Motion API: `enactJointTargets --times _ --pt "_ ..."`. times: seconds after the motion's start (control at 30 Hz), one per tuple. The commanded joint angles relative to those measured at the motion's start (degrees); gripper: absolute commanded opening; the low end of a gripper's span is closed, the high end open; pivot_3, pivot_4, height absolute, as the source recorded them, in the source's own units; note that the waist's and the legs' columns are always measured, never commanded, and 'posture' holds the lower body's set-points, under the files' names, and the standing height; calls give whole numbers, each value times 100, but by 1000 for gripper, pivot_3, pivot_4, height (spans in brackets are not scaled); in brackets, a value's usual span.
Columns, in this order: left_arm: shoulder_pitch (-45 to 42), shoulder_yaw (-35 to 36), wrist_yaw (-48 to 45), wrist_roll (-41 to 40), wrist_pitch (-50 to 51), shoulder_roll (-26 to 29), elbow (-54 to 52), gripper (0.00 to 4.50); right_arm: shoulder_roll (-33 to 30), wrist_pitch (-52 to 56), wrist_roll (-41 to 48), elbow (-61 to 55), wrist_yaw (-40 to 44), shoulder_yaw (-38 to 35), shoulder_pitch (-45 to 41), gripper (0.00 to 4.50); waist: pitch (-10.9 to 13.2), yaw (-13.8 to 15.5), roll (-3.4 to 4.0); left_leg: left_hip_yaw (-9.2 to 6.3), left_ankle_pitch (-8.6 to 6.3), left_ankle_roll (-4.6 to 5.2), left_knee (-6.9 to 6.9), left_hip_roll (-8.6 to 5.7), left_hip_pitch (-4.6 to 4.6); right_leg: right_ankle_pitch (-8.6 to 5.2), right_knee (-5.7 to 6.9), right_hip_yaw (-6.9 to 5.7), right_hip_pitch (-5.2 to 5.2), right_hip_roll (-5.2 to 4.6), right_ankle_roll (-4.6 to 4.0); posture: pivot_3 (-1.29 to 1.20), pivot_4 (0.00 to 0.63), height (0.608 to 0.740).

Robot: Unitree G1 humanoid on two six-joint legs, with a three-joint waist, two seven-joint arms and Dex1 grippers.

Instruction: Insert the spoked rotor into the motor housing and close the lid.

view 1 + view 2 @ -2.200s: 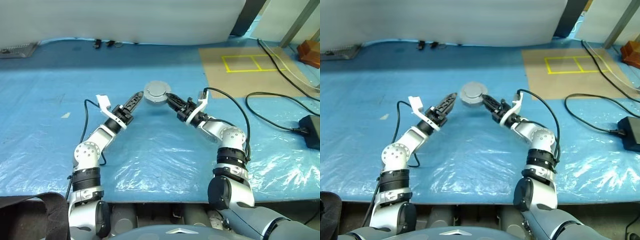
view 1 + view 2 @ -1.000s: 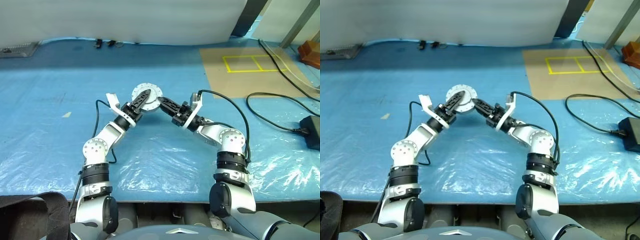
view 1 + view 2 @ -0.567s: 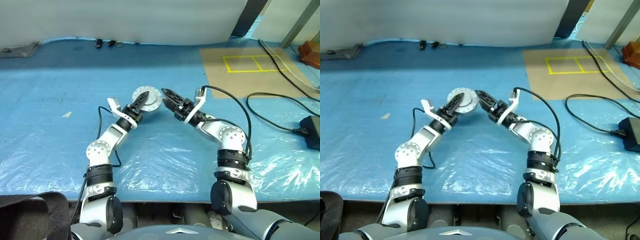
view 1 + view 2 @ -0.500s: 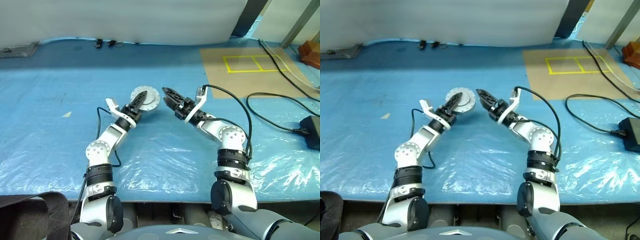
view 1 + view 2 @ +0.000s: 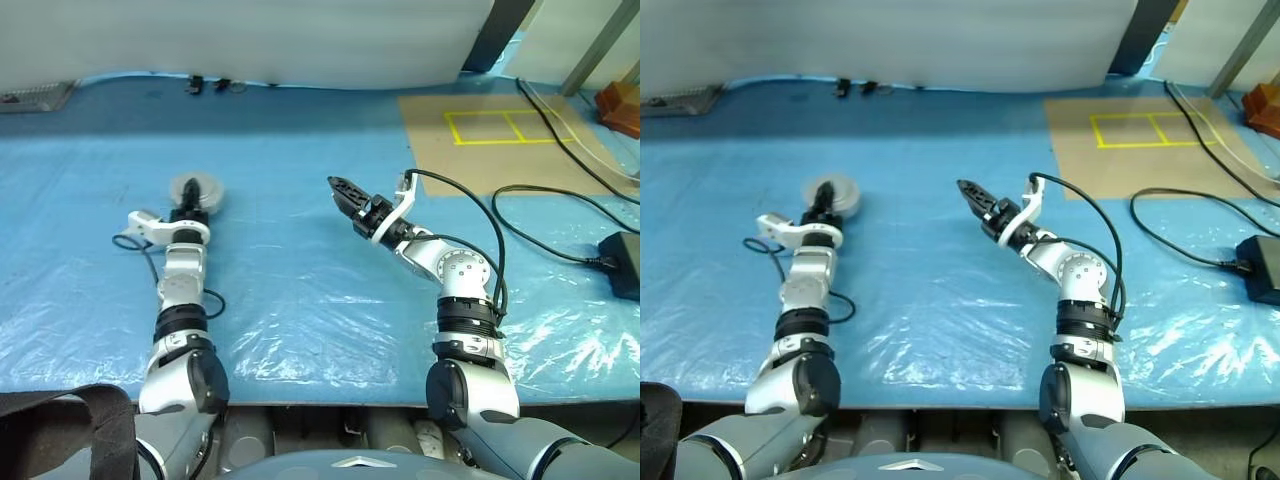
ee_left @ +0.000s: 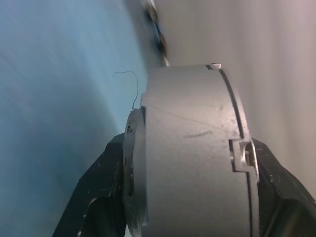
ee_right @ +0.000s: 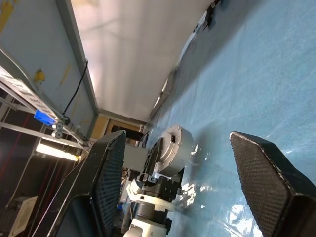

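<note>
Overhead, the left gripper (image 5: 188,205) clamps the closed motor housing (image 5: 197,189) just above the blue table (image 5: 300,290); its wrist view shows 2 fingers on the sides. Right gripper (image 7: 182,163) gapes empty. Setting-down looks next.

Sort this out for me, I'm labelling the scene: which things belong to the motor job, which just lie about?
Job: motor housing with lid, clamped in the left gripper; right gripper, open and empty.

Lying about: black cables, black power brick, brown board with yellow tape.
</note>
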Motion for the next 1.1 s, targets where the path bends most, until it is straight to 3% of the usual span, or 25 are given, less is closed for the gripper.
enactJointTargets --times 0.03,0.27,0.9,1.1 --pt "-293 124 -371 278 -806 333 265 2633 0 29 93 -268 122 114 -34 3502 7 26 -15 -4 0 0 3 1 5 0 0 -5 0 0 0 0 150 740" --pt "-303 115 -265 681 -1283 694 950 2633 -8 47 125 -291 166 172 -2 3502 10 114 -23 -6 -3 -6 6 2 15 0 15 -8 0 -7 -2 0 150 740" --pt "-341 230 1 974 -1560 730 1256 2633 -84 -4 -92 -268 298 372 47 3502 10 138 -24 -5 -10 -17 24 4 13 3 31 -6 3 -9 -7 0 150 740" --pt "-279 297 279 1148 -2089 830 1197 4367 -192 -123 -366 -276 407 632 136 3559 9 105 -25 -4 -10 -18 23 4 12 3 31 -4 11 -9 -7 0 150 740"
